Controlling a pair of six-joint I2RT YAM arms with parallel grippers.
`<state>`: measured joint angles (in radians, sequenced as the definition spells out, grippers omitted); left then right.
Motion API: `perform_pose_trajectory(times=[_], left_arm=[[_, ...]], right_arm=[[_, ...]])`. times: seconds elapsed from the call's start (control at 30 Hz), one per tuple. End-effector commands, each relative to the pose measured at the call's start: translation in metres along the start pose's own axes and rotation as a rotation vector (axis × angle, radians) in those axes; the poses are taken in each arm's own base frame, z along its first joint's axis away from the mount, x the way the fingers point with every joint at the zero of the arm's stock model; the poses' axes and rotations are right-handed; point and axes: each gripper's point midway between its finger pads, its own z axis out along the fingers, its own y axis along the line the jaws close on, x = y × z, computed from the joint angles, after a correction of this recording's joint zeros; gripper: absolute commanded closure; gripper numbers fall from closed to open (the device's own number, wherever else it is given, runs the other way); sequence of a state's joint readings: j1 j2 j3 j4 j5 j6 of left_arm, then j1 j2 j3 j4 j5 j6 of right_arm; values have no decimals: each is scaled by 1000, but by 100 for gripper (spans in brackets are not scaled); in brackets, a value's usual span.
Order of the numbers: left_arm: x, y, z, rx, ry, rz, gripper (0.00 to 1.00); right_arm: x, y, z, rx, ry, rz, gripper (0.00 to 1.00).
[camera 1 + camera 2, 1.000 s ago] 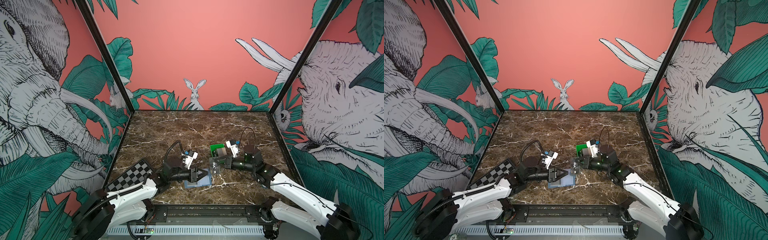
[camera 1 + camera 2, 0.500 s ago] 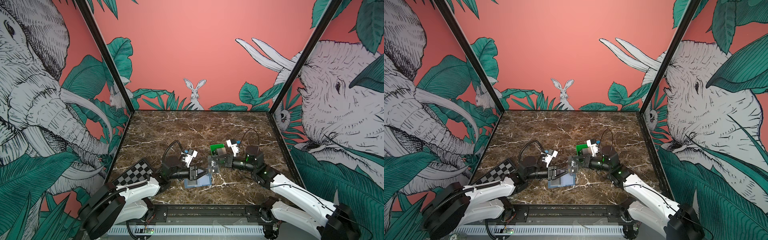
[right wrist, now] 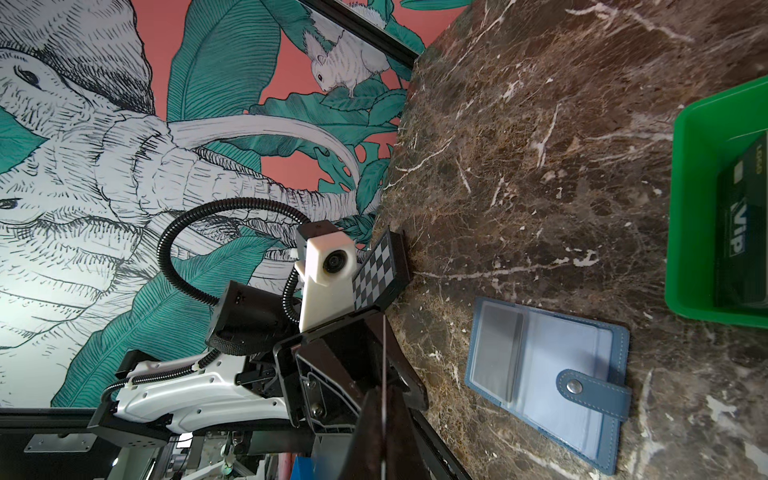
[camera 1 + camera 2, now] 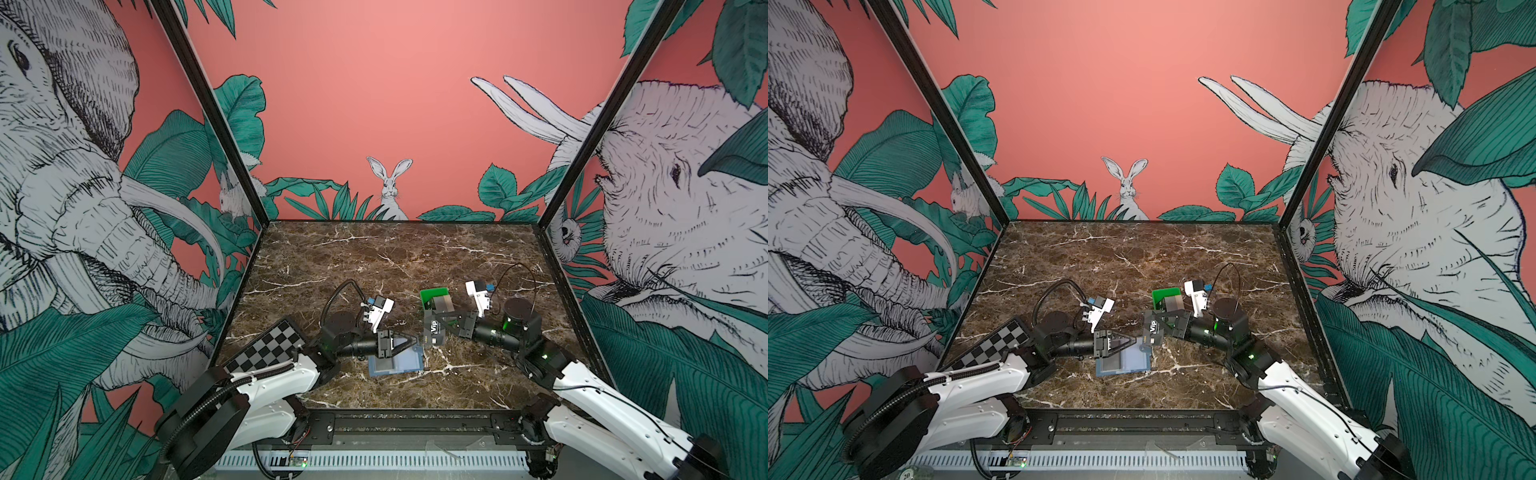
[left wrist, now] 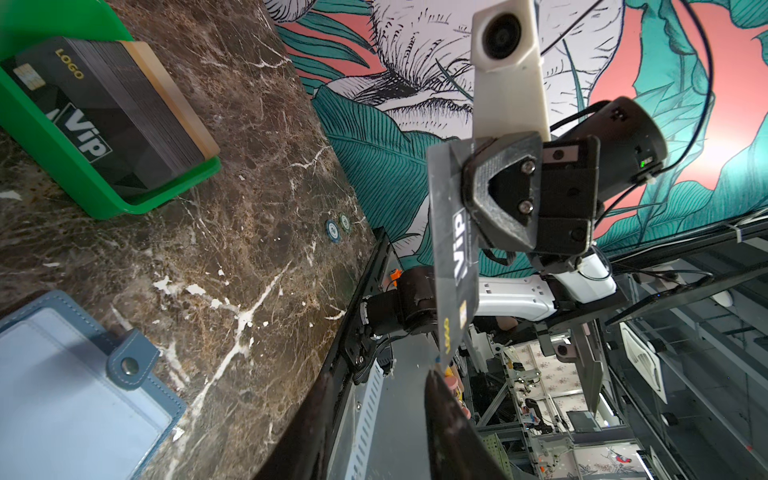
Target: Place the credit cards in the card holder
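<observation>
The slate-blue card holder [image 4: 395,362] [image 4: 1123,361] lies open and flat on the marble near the front, its clear pockets up [image 3: 548,374] [image 5: 75,395]. My right gripper [image 4: 440,323] [image 4: 1165,324] [image 3: 384,395] is shut on a black VIP credit card [image 4: 434,330] [image 4: 1153,330] [image 5: 451,257], held upright above the holder's far right corner. My left gripper [image 4: 415,341] [image 4: 1134,341] [image 5: 378,376] hangs over the holder, open and holding nothing, with its fingertips just short of the card. More credit cards [image 5: 104,112] [image 3: 744,232] are stacked in a tray.
The green tray [image 4: 424,295] [image 4: 1158,296] [image 5: 124,199] [image 3: 698,208] stands just behind the right gripper. A checkerboard plate [image 4: 266,347] lies on the table beside the left arm. Two small round chips [image 5: 337,226] lie near the table's front edge.
Almost nothing: the right gripper with its card drifted slightly left and back again. The left gripper's opening stays the same.
</observation>
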<state>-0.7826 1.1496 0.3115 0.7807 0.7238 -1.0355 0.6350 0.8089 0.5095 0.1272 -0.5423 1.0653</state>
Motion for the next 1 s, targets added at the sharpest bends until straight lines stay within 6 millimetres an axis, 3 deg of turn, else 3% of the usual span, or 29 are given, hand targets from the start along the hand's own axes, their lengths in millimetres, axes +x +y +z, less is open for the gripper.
perform_pose_trajectory(times=[0.0, 0.23, 0.53, 0.77, 0.97], left_arm=[[-9, -18, 1, 75, -14, -17, 61], [-15, -31, 6, 129, -10, -44, 61], [-20, -41, 11, 144, -7, -60, 67], [-25, -50, 12, 154, -13, -67, 81], [-24, -44, 10, 125, -23, -82, 94]], right_arm=[[0, 4, 6, -50, 3, 4, 100], [-5, 18, 14, -137, 2, 15, 100], [-3, 14, 17, -142, 10, 32, 100], [-2, 15, 20, -159, 13, 34, 100], [-1, 14, 20, -160, 12, 31, 100]])
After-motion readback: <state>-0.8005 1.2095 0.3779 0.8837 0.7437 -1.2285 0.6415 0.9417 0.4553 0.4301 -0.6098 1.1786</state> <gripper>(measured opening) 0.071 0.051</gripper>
